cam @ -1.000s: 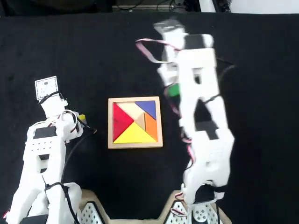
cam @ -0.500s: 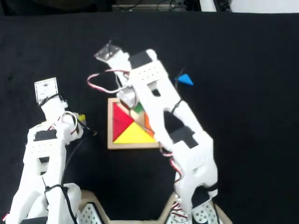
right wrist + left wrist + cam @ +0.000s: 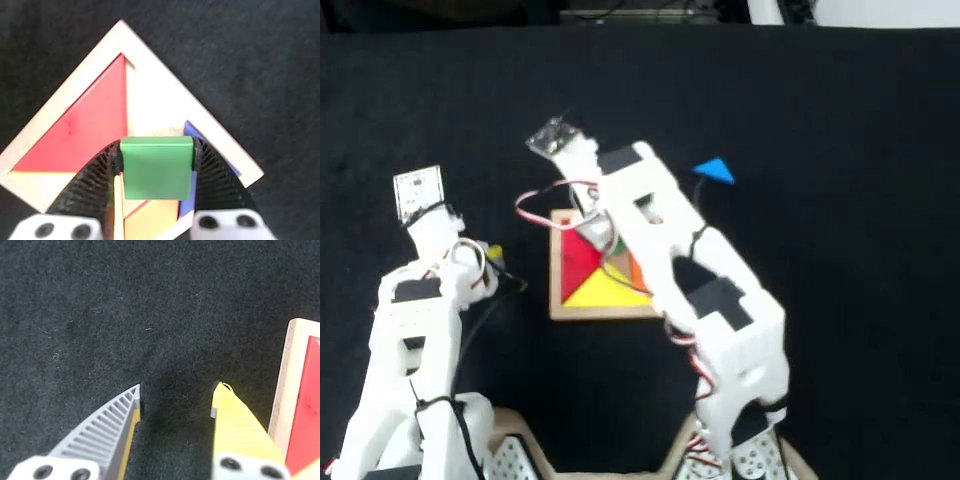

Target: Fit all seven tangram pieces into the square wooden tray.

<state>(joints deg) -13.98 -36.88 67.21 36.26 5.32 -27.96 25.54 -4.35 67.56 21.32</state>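
Done: we see the red triangle (image 3: pixel 578 262) and yellow triangle (image 3: pixel 605 292) seated in the square wooden tray (image 3: pixel 556 300) | In hand: right claw (image 3: pixel 156 150) pinches the green square block (image 3: pixel 156 170) above it | To do: we judge the blue triangle (image 3: pixel 716 171), far-right on the black surface (image 3: pixel 840 300), remains | left claw (image 3: pixel 175 395) spread, empty

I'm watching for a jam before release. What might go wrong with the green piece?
The green piece, clamped in the right tool, hides its gap in the tray; it may land tilted on neighbouring pieces. The blue triangle lies outside the tray; a misplaced square might leave it no room.
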